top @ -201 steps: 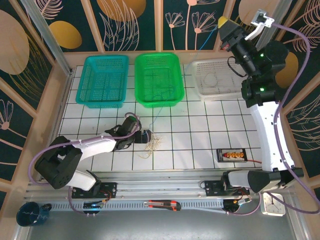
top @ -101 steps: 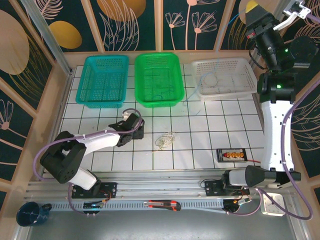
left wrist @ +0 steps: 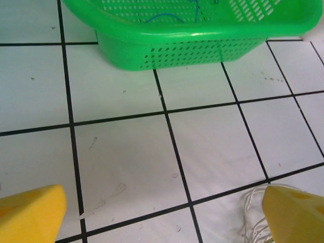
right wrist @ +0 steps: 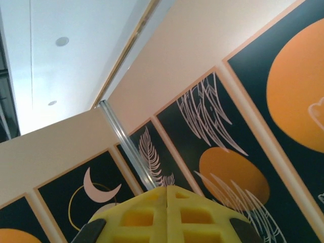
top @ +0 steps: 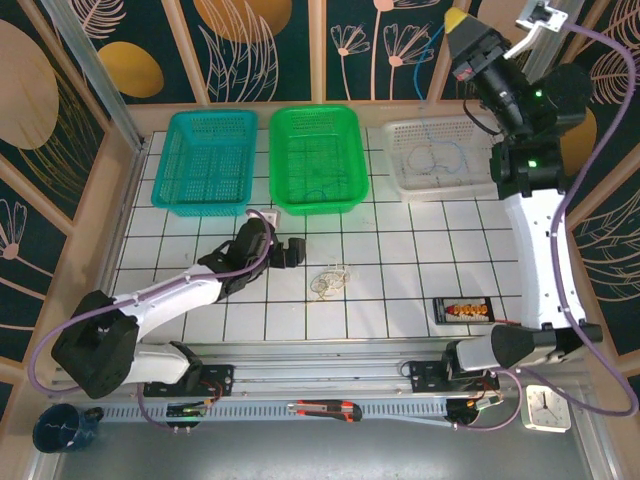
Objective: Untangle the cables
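With L gripper (top: pixel 291 250) spread open just beside the pale tangle (top: pixel 330 283) on the table (top: pixel 400 250), one outer loop should be pinched low & drawn off slowly, R gripper (top: pixel 458 22) being shut, apparently on the blue cable (top: pixel 440 152) trailing into the white basket (top: pixel 440 192).

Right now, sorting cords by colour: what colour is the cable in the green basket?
Blue. The cable in the green basket shows best in the left wrist view.
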Motion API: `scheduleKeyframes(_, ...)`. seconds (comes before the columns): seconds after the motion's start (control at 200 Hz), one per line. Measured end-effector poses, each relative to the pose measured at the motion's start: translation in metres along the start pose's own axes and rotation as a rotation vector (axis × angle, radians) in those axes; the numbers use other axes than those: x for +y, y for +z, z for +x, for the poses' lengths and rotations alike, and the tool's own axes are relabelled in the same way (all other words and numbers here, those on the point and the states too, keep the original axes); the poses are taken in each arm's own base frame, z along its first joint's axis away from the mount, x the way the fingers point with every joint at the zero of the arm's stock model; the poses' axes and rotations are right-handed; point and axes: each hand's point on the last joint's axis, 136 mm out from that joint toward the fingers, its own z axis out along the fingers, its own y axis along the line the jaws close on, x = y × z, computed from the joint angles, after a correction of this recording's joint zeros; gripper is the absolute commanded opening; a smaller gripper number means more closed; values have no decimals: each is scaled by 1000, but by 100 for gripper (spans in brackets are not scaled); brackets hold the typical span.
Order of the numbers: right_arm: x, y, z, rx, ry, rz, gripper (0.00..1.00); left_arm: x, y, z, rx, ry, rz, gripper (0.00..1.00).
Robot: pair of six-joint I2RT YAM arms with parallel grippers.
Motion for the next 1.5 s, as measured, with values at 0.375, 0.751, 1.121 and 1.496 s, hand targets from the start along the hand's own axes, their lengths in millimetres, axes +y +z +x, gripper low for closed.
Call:
scheduleKeyframes(0.375, -19, 47, 31, 38, 22, -31, 0, 16, -42, -33, -187, -173, -49, 99)
scheduleKeyframes(0.751, -71, 112, 82, 67, 52, -59, 0, 29, -60, -39, -261, -250, -72, 99)
scheduleKeyframes(1.121, -132, 145, 135, 120, 98, -16, 0, 30, -39, -27, -205, -232, -102, 99)
scheduleKeyframes(1.496, -141, 147, 156, 142, 114, -12, 0, 28, -33, -27, -202, -230, -96, 99)
